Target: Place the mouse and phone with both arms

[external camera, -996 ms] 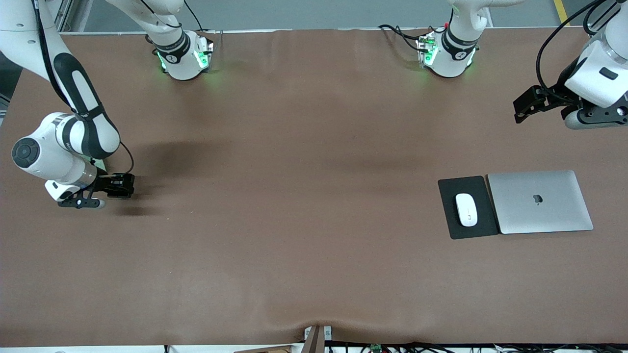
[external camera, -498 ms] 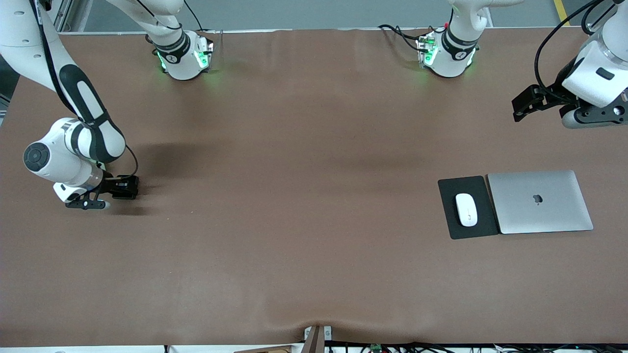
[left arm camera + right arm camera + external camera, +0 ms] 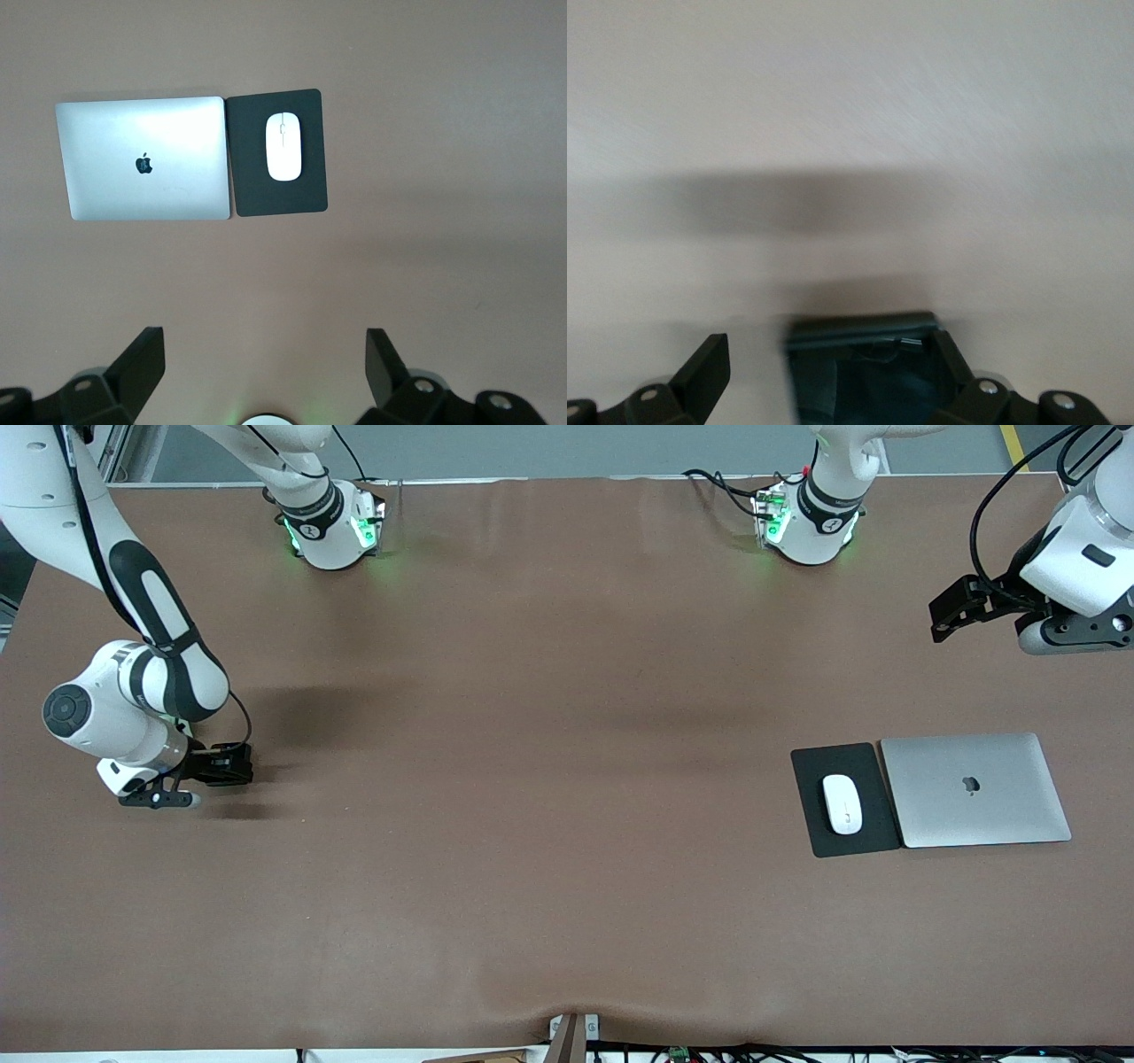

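Right gripper [image 3: 232,763] low over the worktop [image 3: 532,779], jaws holding phone. Left gripper [image 3: 948,613] jaws wide; mouse [image 3: 842,803] on pad [image 3: 873,815].

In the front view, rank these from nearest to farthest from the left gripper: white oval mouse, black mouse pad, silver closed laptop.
1. Silver closed laptop, closest to the left gripper.
2. Black mouse pad, beside the laptop.
3. White oval mouse, on the pad; too close to call against the pad.

A brown cloth-covered surface [image 3: 549,779] fills the scene, with grey floor [image 3: 576,447] along its top edge.
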Controlling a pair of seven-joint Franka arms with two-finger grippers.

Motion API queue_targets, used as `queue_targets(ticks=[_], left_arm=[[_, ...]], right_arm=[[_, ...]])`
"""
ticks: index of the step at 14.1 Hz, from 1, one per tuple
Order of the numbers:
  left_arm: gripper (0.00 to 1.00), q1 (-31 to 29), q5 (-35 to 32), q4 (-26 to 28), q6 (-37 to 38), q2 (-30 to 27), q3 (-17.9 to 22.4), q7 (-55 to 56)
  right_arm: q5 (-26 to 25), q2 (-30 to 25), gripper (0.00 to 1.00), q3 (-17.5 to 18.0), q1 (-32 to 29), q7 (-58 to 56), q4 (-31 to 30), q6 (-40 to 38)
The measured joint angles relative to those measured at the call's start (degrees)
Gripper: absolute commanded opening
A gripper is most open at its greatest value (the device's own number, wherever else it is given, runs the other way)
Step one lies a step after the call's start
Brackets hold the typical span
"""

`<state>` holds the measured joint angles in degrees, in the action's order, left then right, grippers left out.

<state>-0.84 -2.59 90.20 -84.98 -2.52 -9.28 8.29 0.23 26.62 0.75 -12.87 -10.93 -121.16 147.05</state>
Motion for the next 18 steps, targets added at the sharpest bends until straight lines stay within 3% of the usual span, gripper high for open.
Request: queue_targets(ticks=[7,15,18], left_arm=[[1.0,-0.01,0.0,0.0,0.11,-0.05,0.06,-0.41],[1.0,-0.02,0.0,0.0,0.12,-0.19,0.07,-0.41],[1.0,-0.02,0.0,-0.01,0.12,-0.25,0.07,-0.41]], right_arm=[[0.01,-8.56,1.0,0.29,5.96,7.38,9.98,-24.35],[0.02,-23.71,1.0,0.44,7.53,8.76,14.04,-42.34],[0.02,-25.12,1.0,0.36,7.53,8.85,20.68,-51.1]])
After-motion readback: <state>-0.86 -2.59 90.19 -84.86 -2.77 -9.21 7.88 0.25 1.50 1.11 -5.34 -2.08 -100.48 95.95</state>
